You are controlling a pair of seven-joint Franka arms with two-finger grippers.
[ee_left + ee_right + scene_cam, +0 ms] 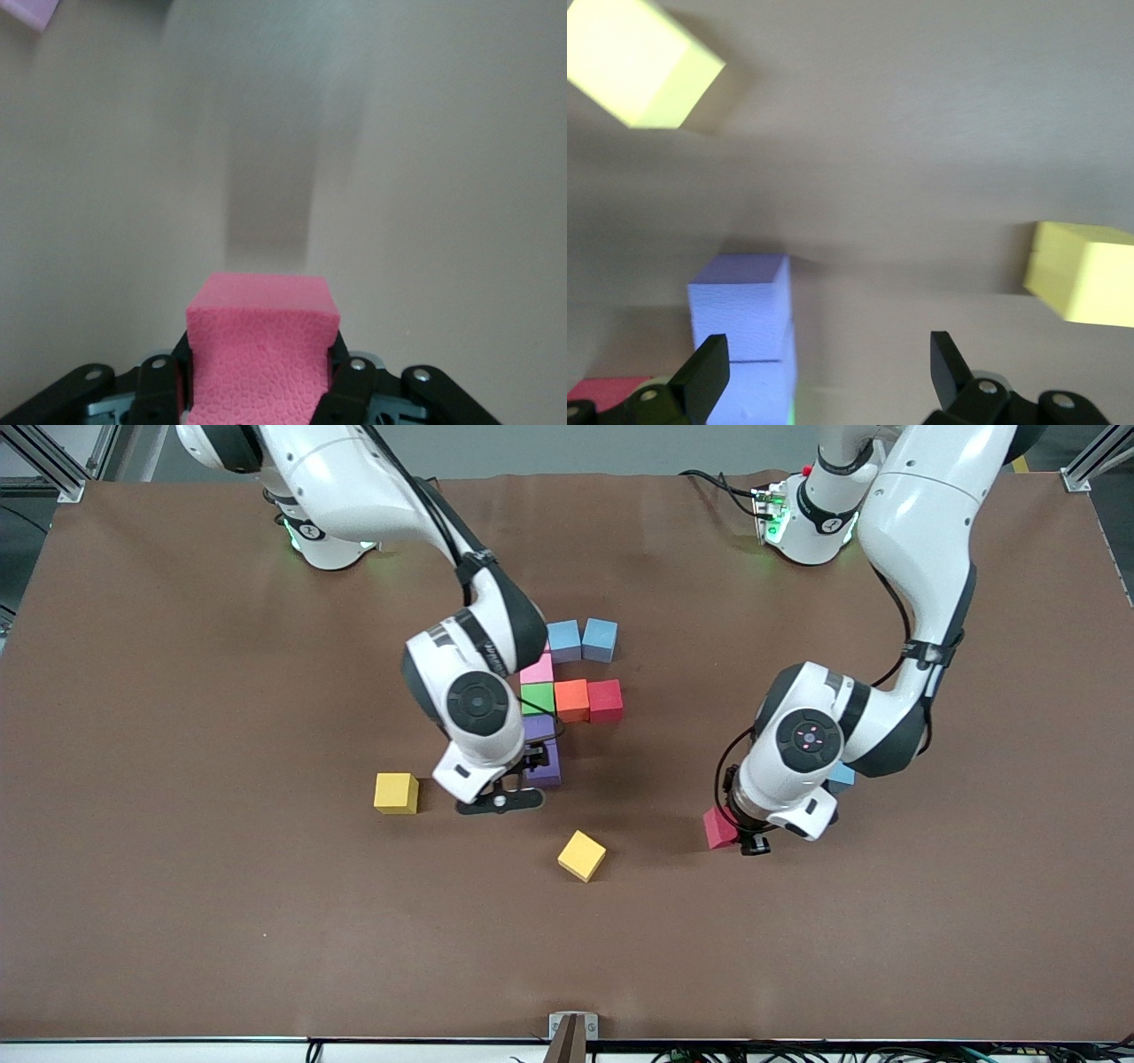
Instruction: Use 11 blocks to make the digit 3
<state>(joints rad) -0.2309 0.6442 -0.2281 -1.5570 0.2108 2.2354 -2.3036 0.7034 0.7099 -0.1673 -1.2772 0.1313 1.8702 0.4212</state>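
Left claw (751, 841) clamped on a red block (719, 828), over bare desk (886, 921), well apart from the digit 3 (567, 691). Right claw (523, 775) spread wide beside the purple blocks (542, 748); risk: it could nudge them, and the foam may slip mid-carry.

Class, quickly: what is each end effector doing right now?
Left end effector: closed on a red block.
Right end effector: open, holding nothing, over the purple blocks.
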